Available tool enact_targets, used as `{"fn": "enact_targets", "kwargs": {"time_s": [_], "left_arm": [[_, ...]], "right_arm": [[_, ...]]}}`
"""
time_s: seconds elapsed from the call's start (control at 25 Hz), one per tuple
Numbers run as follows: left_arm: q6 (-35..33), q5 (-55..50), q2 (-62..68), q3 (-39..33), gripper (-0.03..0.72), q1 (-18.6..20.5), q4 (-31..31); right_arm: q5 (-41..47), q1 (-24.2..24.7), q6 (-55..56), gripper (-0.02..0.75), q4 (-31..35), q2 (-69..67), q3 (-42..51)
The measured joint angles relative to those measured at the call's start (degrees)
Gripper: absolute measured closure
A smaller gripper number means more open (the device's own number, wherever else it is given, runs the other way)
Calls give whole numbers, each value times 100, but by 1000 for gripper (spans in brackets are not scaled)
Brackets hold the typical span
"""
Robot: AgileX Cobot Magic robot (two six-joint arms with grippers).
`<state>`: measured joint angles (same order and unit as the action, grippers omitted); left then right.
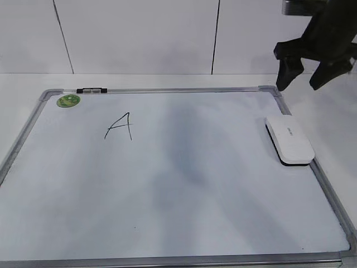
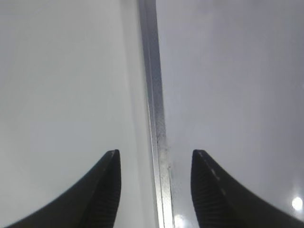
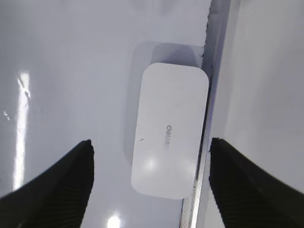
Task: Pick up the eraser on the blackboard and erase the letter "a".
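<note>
The right gripper (image 3: 149,185), jaws wide apart, hovers above the eraser (image 1: 289,139) by the blackboard (image 1: 167,212) frame: approach step. Next it must descend and clamp.

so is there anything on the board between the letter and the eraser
No. In the exterior view the blackboard is bare between the capital "A" and the eraser; only faint grey smudging shows there.

blackboard (image 1: 184,184): bottom edge cut off | right gripper (image 1: 305,75): top cropped
</note>
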<state>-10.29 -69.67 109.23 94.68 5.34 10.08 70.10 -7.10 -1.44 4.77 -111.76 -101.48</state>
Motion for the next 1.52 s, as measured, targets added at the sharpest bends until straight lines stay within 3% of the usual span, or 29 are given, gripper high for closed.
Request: {"fn": "enact_targets", "kwargs": {"time_s": [0.16,0.4,1.04,1.16,1.52], "left_arm": [[129,-59,-620,0,340,-35,0],[193,-86,-1827,-394,340,-121,0],[220,-156,-5200,-3378,340,-222,88],[241,-169,-5937,-3938,340,-394,162],[358,-268,-8027,-5006,162,-716,-36]], "right_arm": [[9,0,0,148,0,483,160],[37,0,-64,148,-35,1571,1171],[86,0,-88,148,-35,4116,3239],[108,0,-51,148,-35,4889,3730],[181,0,-29,148,-191,7232,4784]]}}
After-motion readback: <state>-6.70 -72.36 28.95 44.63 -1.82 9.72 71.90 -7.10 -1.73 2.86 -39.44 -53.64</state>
